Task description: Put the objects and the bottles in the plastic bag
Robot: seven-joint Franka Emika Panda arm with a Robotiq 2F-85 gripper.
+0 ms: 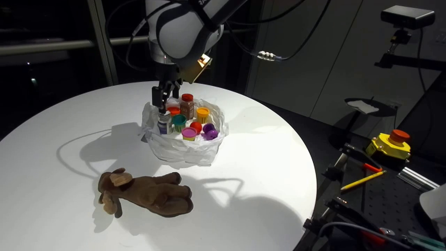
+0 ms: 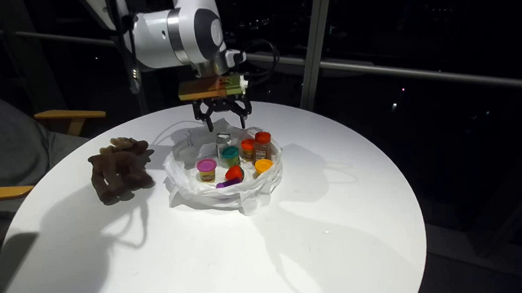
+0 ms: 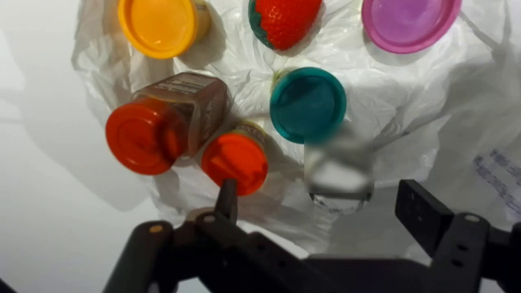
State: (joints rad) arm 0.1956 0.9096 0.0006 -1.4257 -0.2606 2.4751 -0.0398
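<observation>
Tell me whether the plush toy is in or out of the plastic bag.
Out: in both exterior views the plush toy lies on the white table, apart from the plastic bag.

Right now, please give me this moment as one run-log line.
gripper: open, above bag | bag: two bottles, tubs, strawberry inside | plush toy: on table, outside bag

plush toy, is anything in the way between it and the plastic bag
Nothing visible stands between the plush toy and the plastic bag; both exterior views show only partly shadowed tabletop there. The bag's raised wall would probably need clearing from above.
</observation>
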